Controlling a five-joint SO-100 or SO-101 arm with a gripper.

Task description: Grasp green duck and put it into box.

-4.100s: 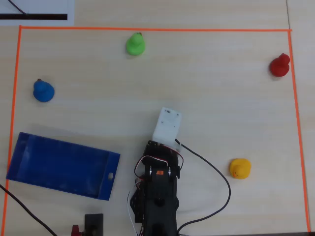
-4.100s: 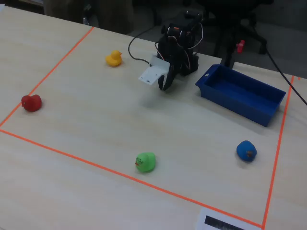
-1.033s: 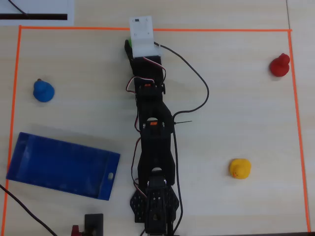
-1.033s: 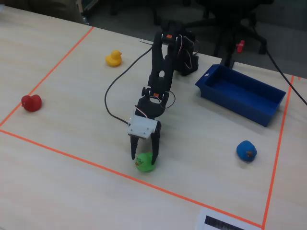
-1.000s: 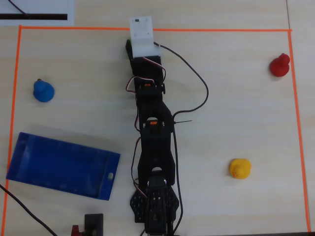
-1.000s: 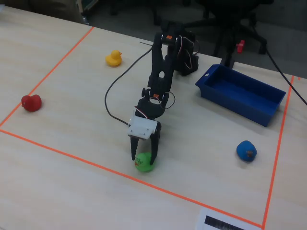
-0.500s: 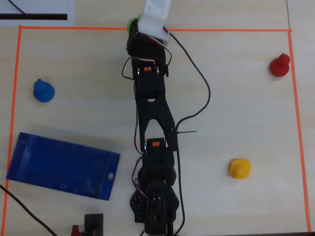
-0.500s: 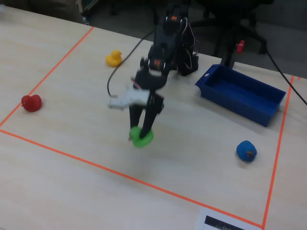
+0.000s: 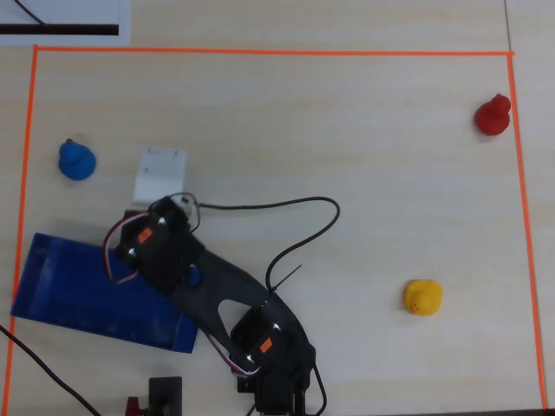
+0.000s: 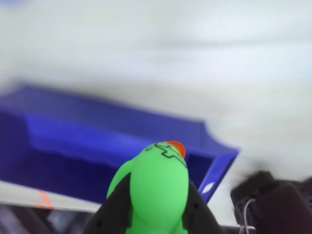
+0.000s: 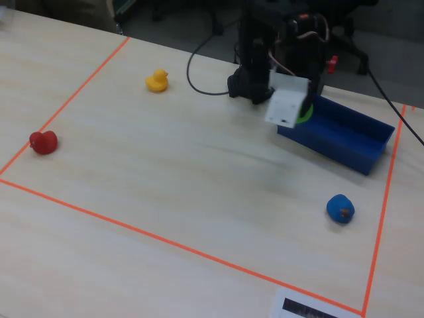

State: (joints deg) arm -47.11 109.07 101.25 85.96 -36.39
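Note:
My gripper (image 10: 157, 197) is shut on the green duck (image 10: 158, 187); a black finger (image 10: 117, 207) presses each side of its body. In the wrist view the duck's head with its orange beak points at the box (image 10: 73, 141), a shallow dark-blue tray just ahead. In the fixed view a sliver of the green duck (image 11: 305, 114) shows behind the white wrist housing, above the left end of the box (image 11: 351, 140). In the overhead view the arm hides the duck and overlaps the right part of the box (image 9: 78, 290).
A blue duck (image 9: 76, 160) sits above the box in the overhead view; it also shows in the fixed view (image 11: 340, 208). A yellow duck (image 9: 423, 296) and a red duck (image 9: 492, 114) sit on the right side. Orange tape (image 9: 260, 52) frames the work area.

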